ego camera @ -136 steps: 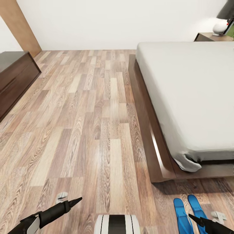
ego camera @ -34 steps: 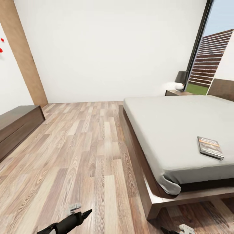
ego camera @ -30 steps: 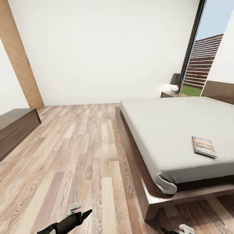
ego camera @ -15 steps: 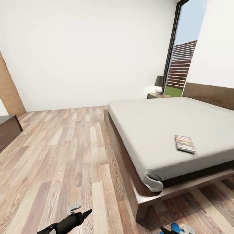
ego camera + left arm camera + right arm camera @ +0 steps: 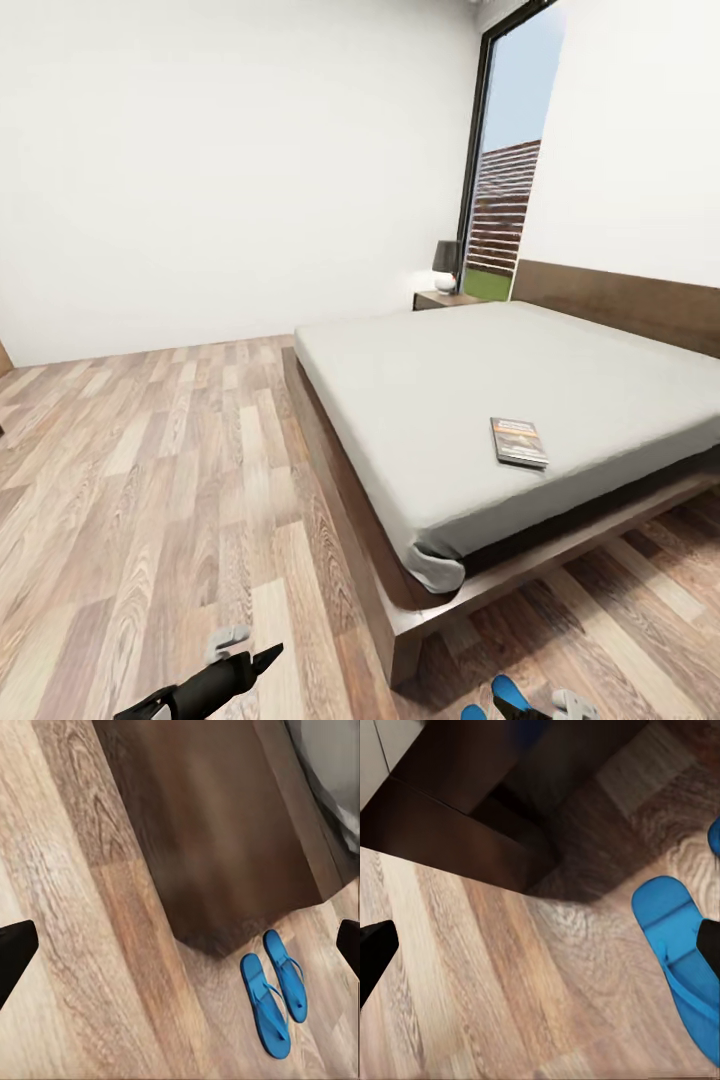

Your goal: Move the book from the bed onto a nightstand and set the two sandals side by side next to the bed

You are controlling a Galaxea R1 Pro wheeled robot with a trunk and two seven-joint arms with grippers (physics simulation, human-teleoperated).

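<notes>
**Approaching the book on the bed**

The book (image 5: 519,441) lies flat on the mattress of the bed (image 5: 420,400), near its near right edge, long axis running near-to-far, cover up. The sandals (image 5: 274,991) sit side by side on the floor (image 5: 150,480) just off the bed's near corner, parallel. A nightstand (image 5: 440,298) stands at the far side by the headboard. The left gripper (image 5: 180,945) and right gripper (image 5: 540,937) both hang released, jaws spread and empty. Best to roll right along the bed's near side until the book is within reach, then grasp across its short width.
</notes>
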